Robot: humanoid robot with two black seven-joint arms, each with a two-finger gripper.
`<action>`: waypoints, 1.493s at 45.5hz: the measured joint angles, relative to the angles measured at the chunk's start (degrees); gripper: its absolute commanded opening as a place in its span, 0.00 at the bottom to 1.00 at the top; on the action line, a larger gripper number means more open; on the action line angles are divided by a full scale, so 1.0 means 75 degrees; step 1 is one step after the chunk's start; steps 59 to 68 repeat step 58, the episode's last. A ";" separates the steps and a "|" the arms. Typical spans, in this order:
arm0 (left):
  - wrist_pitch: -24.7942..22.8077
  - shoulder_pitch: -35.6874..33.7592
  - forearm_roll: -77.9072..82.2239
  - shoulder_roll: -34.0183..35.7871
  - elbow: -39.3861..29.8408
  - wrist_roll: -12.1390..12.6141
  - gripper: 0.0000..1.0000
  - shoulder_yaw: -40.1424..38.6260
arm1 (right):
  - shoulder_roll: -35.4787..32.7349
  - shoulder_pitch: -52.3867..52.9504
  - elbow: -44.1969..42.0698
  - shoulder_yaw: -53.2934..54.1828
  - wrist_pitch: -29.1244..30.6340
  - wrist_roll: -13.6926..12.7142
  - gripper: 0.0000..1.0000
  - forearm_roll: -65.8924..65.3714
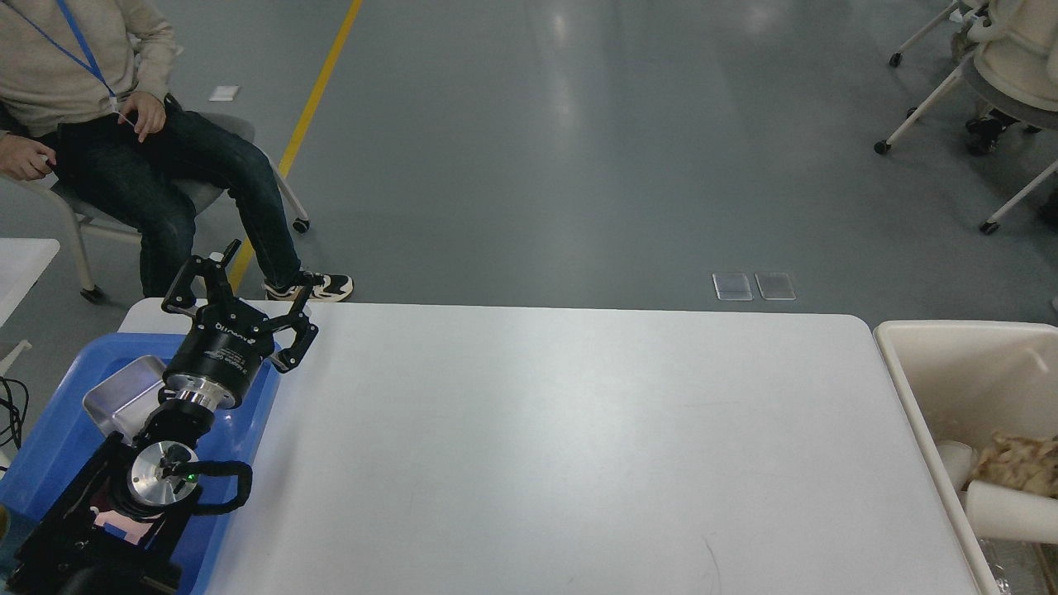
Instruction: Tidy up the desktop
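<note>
Open and empty, the left gripper (240,293) hovers over the desktop's (579,446) left far corner; the right gripper is out of view. That desktop looks bare, so tidying seems nearly finished. Left of it sits a blue tray (50,454) holding a metal pan (124,397); right, a cream bin (917,380) with crumpled paper (1021,463).

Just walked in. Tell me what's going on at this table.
A humanoid robot is tidying the desktop. Only its left arm shows: the left gripper hangs open and holding nothing above the blue tray at the table's left edge, where a metal pan lies. The cream bin at the right holds paper cups and crumpled brown paper. A seated person watches from beyond the table.
</note>
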 measured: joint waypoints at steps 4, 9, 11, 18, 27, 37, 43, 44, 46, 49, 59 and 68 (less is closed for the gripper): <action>0.0000 0.0000 0.0002 0.0003 0.0001 0.0007 0.97 0.0000 | 0.0484 0.0085 -0.0261 0.0007 -0.0097 -0.0005 1.00 0.0007; 0.0001 -0.0001 0.0003 0.0021 0.0002 0.0011 0.97 0.0000 | 0.1221 0.0431 -0.0311 0.0024 -0.0169 0.0019 1.00 0.0016; 0.0002 -0.0001 0.0003 0.0041 0.0001 0.0012 0.97 0.0000 | 0.1518 0.0645 -0.0309 0.0054 -0.0169 0.0061 1.00 0.0035; 0.0003 0.0048 0.0002 0.0105 0.0002 0.0011 0.97 -0.0001 | 0.2394 0.1534 -0.0307 0.0591 -0.0167 0.0903 1.00 0.0216; -0.0045 0.0171 0.0003 0.0138 0.0002 0.0000 0.97 -0.0061 | 0.3293 0.2228 -0.0211 0.2897 0.0055 0.1794 1.00 0.2389; -0.0090 0.0236 0.0003 0.0143 -0.0019 -0.0024 0.97 -0.0317 | 0.3355 0.1677 0.0774 0.5190 0.2184 0.2186 1.00 0.3654; -0.0104 0.0382 -0.0012 0.0106 -0.0127 -0.0023 0.97 -0.0632 | 0.3273 0.0601 0.2028 0.6247 0.2451 0.2824 1.00 0.3687; -0.0111 0.0426 -0.0015 0.0095 -0.0152 -0.0023 0.97 -0.0679 | 0.3232 0.0375 0.2297 0.6404 0.2453 0.2914 1.00 0.3687; -0.0127 0.0514 -0.0022 0.0071 -0.0200 -0.0023 0.97 -0.0750 | 0.3132 -0.0169 0.2958 0.6772 0.2455 0.3067 1.00 0.3683; -0.0151 0.0625 -0.0029 0.0047 -0.0266 -0.0022 0.97 -0.0804 | 0.3033 -0.1017 0.3960 0.7389 0.2455 0.3179 1.00 0.3669; -0.0300 0.0914 -0.0032 0.0037 -0.0367 -0.0021 0.97 -0.0935 | 0.2799 -0.3114 0.5853 0.8804 0.2508 0.3235 1.00 0.3520; -0.0300 0.0914 -0.0032 0.0037 -0.0367 -0.0021 0.97 -0.0935 | 0.2799 -0.3114 0.5853 0.8804 0.2508 0.3235 1.00 0.3520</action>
